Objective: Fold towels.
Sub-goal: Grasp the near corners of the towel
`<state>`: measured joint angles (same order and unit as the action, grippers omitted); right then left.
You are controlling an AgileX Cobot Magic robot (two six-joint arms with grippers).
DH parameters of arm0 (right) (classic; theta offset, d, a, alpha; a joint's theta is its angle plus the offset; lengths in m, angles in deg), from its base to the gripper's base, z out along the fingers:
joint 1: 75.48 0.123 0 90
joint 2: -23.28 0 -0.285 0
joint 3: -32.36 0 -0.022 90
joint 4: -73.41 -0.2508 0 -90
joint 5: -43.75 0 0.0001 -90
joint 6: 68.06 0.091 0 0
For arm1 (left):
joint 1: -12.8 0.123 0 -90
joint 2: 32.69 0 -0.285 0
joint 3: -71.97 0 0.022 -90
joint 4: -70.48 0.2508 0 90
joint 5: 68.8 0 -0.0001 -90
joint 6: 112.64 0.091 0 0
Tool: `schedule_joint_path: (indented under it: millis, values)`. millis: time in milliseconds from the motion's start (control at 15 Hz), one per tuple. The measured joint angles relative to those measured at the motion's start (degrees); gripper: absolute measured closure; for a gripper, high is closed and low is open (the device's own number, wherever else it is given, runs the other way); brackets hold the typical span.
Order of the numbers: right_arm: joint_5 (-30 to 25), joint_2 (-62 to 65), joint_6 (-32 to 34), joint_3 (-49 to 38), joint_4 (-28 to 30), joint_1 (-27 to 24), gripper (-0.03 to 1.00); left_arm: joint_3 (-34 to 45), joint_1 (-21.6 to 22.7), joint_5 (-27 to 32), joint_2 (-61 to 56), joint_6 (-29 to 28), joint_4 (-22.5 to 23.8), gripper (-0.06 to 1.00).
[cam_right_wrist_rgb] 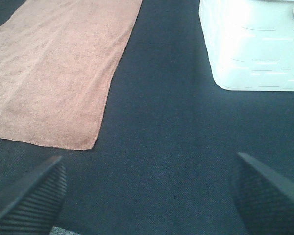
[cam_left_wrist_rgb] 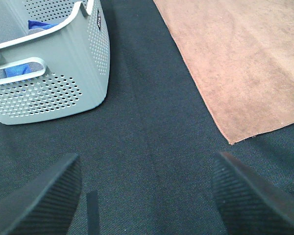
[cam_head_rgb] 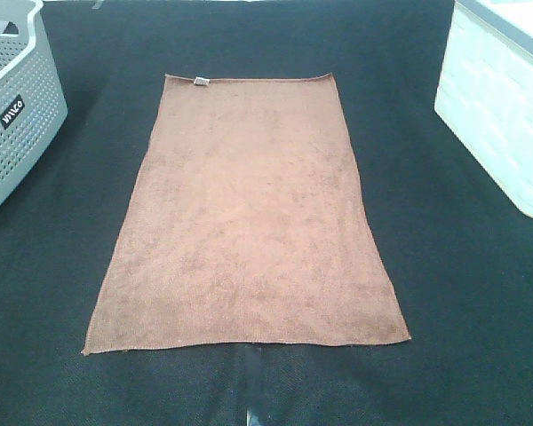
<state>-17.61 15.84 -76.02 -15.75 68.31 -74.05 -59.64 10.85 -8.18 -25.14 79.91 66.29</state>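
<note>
The brown fuzzy rectangular towel [cam_head_rgb: 249, 213] lies flat and fully spread on the black textured table cover [cam_head_rgb: 453, 266], with its small white tag [cam_head_rgb: 201, 81] at the far short edge. No fold is made yet.

The left gripper [cam_left_wrist_rgb: 144, 171] hangs just outside the towel's near left corner, and the right gripper [cam_right_wrist_rgb: 149, 169] just outside its near right corner. Both have their ribbed fingers spread wide and hold nothing.

I think the main risk is at the grasp. The towel lies close on the cover, so fingers closing too high may slip over the pile and take nothing, while fingers pressing too low may pinch the cover together with the towel. If the two grippers catch the corners unequally or lift unevenly, the near edge will probably land skew and not meet the tag edge. The fuzzy cloth may also drag and wrinkle.

Left of the towel stands a grey perforated plastic basket [cam_head_rgb: 18, 106], right of it a white ribbed bin [cam_head_rgb: 497, 115]. Both are well apart from the towel, but a wide swing of an arm could strike them.
</note>
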Motion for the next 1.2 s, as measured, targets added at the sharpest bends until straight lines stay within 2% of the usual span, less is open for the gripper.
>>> schedule_joint_path:
  millis: [1200]
  values:
    - [0.0,0.0,0.0,0.0,0.0,0.0,0.12,0.0,0.0,0.0,0.0,0.0,0.0,0.24]
